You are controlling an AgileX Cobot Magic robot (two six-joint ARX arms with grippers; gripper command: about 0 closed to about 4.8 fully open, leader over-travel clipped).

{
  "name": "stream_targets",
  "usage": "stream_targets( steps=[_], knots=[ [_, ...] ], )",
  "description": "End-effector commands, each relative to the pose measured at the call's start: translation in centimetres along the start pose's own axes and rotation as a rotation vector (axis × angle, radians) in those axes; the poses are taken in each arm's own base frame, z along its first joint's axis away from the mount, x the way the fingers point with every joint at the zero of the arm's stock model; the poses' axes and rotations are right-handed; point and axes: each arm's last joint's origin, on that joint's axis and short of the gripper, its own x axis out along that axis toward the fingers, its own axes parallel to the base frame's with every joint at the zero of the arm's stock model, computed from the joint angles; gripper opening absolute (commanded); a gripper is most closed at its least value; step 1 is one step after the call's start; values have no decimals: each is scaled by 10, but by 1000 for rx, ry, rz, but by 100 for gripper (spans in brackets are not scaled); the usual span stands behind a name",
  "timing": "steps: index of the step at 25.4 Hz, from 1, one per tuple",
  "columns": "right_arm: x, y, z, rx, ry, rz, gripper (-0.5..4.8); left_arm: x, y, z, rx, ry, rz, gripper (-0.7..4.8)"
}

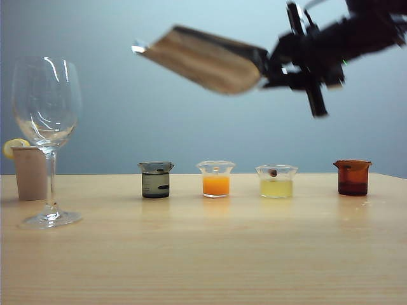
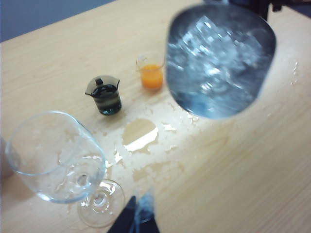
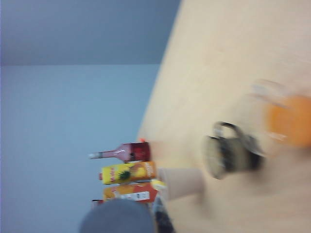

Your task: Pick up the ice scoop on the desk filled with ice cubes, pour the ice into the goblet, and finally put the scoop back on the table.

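Ice cubes (image 2: 214, 53) are filling the ice scoop (image 1: 203, 58), which the right gripper (image 1: 275, 68) is holding clamped by its handle high above the counter (image 1: 203, 254), right of the goblet (image 1: 47, 127). The goblet is standing at the counter's left. The left gripper (image 2: 138, 221) is hovering near the goblet's foot; its jaws are shut on nothing.

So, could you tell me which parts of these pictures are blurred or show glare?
Exterior view: the ice scoop and right gripper are motion-smeared. Left wrist view: scoop soft, wet glare on the desk. Right wrist view: near beakers and desk streaked, far bottles fairly sharp.
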Motion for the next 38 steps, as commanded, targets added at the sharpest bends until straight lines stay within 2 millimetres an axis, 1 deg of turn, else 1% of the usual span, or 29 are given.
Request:
stream_targets(
  steps=[1,2,4,8,12,14,19,20,21,23,24,25,26,28,34,38],
  knots=[
    [5,26,2,-37,-1,12,-7,-9,1,0,-19,-33,25,-5],
    [9,32,1,-38,5,8,-6,-11,2,-1,-29,-35,28,-5],
    [20,48,8,-37,8,3,-6,-12,5,-3,-52,-26,61,-5],
    [35,62,12,-44,16,17,-6,-12,9,-3,-64,-18,84,-5],
    [53,77,12,-52,26,28,-7,-12,14,-3,-66,-20,101,-5],
    [75,86,9,-62,51,47,-7,-12,19,-2,-92,-43,108,-5],
    [102,93,2,-77,88,39,-6,-13,28,-3,-125,-50,125,-5],
    [113,94,-3,-87,90,45,-7,-12,32,-3,-121,-47,155,-5],
    [119,95,-4,-88,94,49,-7,-13,34,-3,-115,-49,163,-5],
    [128,96,-5,-87,103,43,-7,-11,38,-2,-130,-50,174,-5],
    [135,96,-10,-89,118,31,-7,-11,40,-2,-139,-51,173,-5],
    [139,98,-11,-89,126,32,-6,-10,42,-2,-149,-51,167,-5],
    [144,98,-10,-91,133,38,-6,-9,43,-3,-157,-48,164,-5],
    [154,100,-17,-97,150,37,-7,-6,49,-3,-173,-37,166,-5],
    [157,95,-20,-154,159,1,-6,-4,51,-4,-186,-27,160,-5],
    [157,97,-20,-166,160,6,-6,-3,51,-4,-189,-26,150,-5]
  ],
)
